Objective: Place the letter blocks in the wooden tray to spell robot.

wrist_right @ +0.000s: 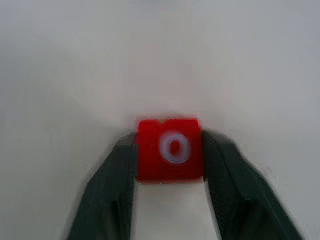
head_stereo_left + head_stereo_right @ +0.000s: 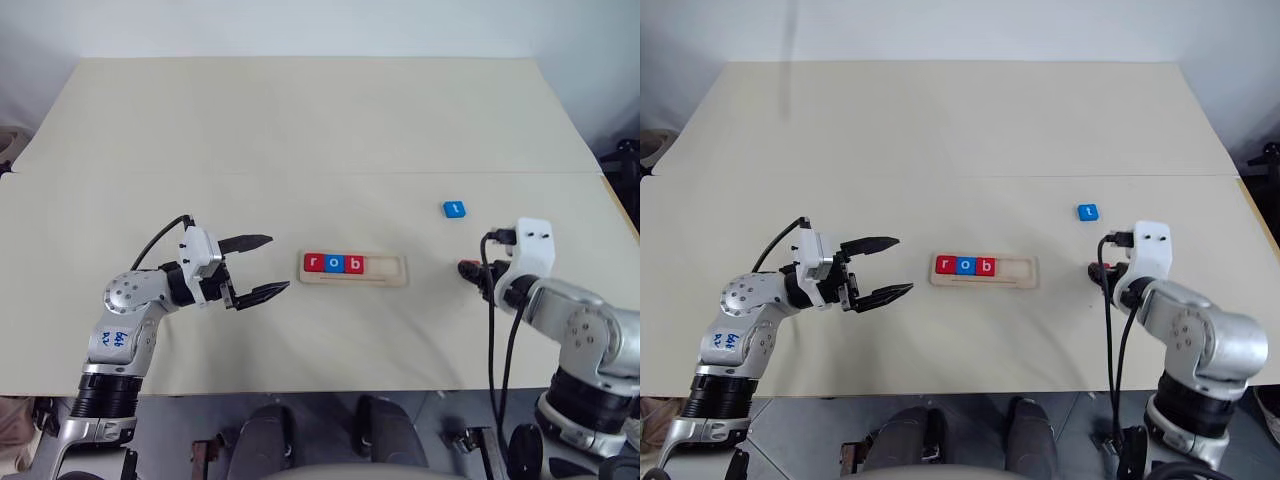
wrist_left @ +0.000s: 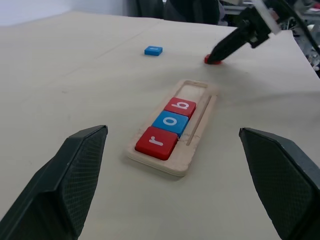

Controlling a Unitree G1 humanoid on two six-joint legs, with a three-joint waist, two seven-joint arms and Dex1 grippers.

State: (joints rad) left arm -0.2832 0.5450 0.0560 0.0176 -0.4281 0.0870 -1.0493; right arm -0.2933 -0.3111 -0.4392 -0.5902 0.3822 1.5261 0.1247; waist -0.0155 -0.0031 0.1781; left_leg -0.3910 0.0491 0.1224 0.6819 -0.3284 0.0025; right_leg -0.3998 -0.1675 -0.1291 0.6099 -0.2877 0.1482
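Right wrist view: the right gripper (image 1: 169, 172) is seen clamped on a red o block (image 1: 170, 148), one finger on each side of the tile. From the head camera, gripper and block are placed just off the right end of the wooden tray (image 2: 397, 271), nearly in line with its long axis, which is laid left to right across the table (image 2: 300, 120). Within the tray, red r (image 2: 314, 263), blue o (image 2: 334, 264) and red b (image 2: 353, 264) are seated from its left end; the two slots nearest the held block are empty. A blue t block (image 2: 454, 209) is left beyond the tray's right end. Off the tray's left end, the left gripper (image 2: 259, 267) is held spread and empty, farther from the vacant slots.
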